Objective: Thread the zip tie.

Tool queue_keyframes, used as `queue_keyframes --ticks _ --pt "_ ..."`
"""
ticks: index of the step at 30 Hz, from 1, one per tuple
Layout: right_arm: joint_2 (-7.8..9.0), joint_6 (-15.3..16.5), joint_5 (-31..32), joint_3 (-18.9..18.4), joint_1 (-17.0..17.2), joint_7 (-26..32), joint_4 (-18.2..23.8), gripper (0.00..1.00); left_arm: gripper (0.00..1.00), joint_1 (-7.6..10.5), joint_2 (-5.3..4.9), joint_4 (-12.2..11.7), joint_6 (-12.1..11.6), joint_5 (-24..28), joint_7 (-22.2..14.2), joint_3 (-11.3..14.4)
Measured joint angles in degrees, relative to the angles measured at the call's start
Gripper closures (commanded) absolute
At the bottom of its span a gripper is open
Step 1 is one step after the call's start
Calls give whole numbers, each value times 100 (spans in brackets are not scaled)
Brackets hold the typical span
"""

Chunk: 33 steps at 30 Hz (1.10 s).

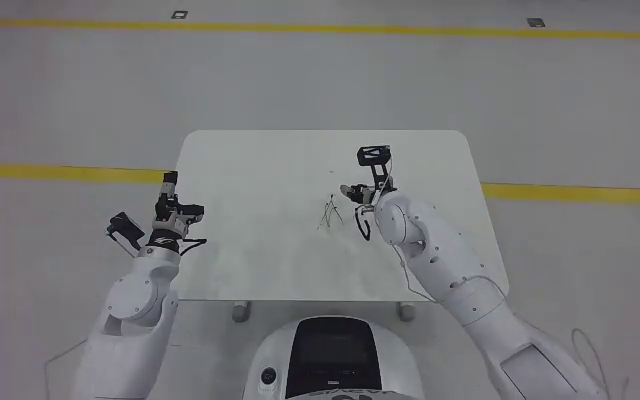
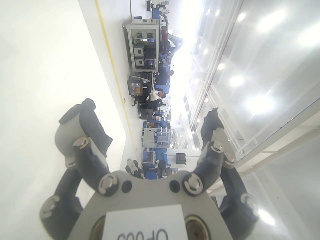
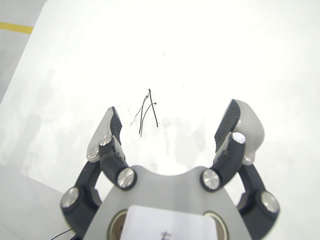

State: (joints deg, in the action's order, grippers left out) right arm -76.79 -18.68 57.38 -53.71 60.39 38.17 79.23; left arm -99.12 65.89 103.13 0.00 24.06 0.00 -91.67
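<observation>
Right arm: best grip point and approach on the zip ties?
Probably a free tail end, from straight above. The zip ties lie flat, crossing near their heads and fanning apart at the tails, so the open right gripper could close on one strand there.

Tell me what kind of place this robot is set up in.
Probably a factory hall or large robotics lab: yellow lane lines are painted on a pale floor, a metal equipment rack stands among blue workstations, and rows of ceiling lights hang high overhead.

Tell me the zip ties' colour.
Black; the zip ties lie on the white table, clearest in the right wrist view.
</observation>
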Motion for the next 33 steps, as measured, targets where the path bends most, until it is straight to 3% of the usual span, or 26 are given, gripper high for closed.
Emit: queue_keyframes --ticks 4,7,12,16,33 --pt "-40 56 264 179 -100 245 84 0 0 0 0 0 0 0 0 0" --pt "-140 -20 390 465 -376 663 -46 0 0 0 0 0 0 0 0 0" --pt "-445 -82 230 899 -929 1270 -762 0 0 0 0 0 0 0 0 0" --pt "-706 -80 -68 1015 -1187 1413 -1352 0 0 0 0 0 0 0 0 0" --pt "-784 -79 -51 1073 -1204 1414 -1355 0 0 0 0 0 0 0 0 0"
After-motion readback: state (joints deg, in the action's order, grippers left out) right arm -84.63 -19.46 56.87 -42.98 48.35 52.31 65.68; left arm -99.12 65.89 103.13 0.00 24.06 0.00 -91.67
